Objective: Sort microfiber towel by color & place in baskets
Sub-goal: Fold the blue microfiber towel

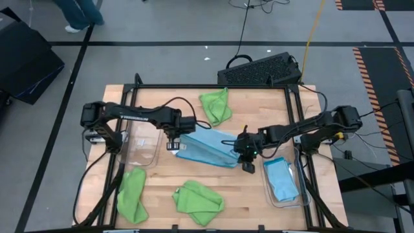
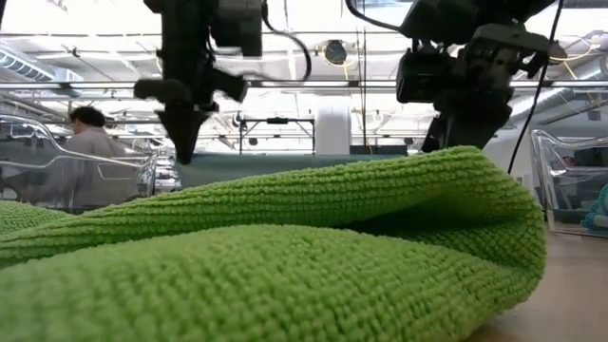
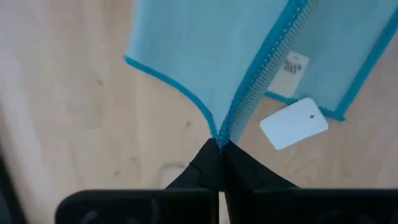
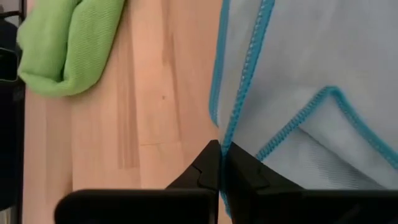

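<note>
A light blue microfiber towel (image 1: 207, 150) spans the table's middle between my two grippers. My left gripper (image 1: 173, 144) is shut on its left end and my right gripper (image 1: 247, 162) on its right end. A white tag (image 3: 293, 124) shows beside the towel. Three lime green towels lie crumpled on the table: one far (image 1: 217, 105), one near left (image 1: 132, 194), one near middle (image 1: 197, 202). The left clear basket (image 1: 143, 145) holds nothing. The right clear basket (image 1: 296, 194) holds a blue towel (image 1: 281, 181). My left gripper pinches the towel's left end between its two fingers, at a point where two hemmed edges meet (image 3: 222, 138). The fingers come from above, pointing down. The cloth runs away from them toward my right gripper. My right gripper pinches the towel's hemmed edge (image 4: 227, 140) at its right end between its two fingers, slanting down from the table's right side. Folded layers of the cloth lie beyond the fingers.
A black perforated crate (image 1: 262, 70) stands past the table's far edge. In the low view the near green towel (image 2: 285, 256) fills the foreground and hides the tabletop. A person (image 2: 90, 142) shows in the room behind. Bare wood lies between the near middle green towel and the baskets.
</note>
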### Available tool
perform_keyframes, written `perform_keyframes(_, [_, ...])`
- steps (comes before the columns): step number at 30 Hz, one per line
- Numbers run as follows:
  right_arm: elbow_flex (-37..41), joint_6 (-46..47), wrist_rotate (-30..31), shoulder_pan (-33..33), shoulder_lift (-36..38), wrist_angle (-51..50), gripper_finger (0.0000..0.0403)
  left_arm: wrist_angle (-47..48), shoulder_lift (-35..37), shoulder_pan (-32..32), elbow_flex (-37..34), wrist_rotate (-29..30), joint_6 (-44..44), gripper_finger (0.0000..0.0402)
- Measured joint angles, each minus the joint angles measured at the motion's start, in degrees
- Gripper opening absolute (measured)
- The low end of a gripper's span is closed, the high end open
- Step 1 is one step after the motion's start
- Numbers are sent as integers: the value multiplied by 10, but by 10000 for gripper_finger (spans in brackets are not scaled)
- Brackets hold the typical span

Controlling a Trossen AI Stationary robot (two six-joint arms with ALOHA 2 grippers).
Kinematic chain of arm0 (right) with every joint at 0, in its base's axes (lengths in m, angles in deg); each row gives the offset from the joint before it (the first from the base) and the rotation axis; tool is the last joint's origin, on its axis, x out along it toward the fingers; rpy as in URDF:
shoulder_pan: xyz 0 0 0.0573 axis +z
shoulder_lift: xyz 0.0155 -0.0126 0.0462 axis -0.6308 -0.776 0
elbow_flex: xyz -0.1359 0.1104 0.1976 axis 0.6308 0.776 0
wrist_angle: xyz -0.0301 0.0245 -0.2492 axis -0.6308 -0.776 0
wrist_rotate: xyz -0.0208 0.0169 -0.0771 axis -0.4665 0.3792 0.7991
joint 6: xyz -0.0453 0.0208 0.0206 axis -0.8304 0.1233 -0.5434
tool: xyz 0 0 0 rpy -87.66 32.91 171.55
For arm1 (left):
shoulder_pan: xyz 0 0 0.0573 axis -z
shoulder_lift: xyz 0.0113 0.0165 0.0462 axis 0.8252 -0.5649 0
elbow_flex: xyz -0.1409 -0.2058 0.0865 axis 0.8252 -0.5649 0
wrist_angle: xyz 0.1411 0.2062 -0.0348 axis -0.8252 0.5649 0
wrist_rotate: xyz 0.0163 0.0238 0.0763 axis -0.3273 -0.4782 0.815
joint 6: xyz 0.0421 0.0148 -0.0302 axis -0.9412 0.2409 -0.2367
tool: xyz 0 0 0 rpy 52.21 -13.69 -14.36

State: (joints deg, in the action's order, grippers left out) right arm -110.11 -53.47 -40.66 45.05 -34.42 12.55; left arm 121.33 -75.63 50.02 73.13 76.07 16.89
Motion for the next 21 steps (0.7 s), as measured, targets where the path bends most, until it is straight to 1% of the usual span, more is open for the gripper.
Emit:
perform_keyframes(4, [0,8,-2,7,4,0,8,-40,7,0,0,3,19,11])
perform_keyframes(8, [0,8,-1,13,3,2,8,-41,-1,8,0,-7,17,5])
perform_keyframes(14, [0,7,3,15,2,-7,8,-46,-2,22,-14,-28,16,13])
perform_keyframes(18, [0,-6,31,12,3,-37,8,-49,-2,33,-14,-30,26,5])
perform_keyframes(21, [0,-24,53,1,20,-71,8,-57,-2,39,-14,-30,28,12])
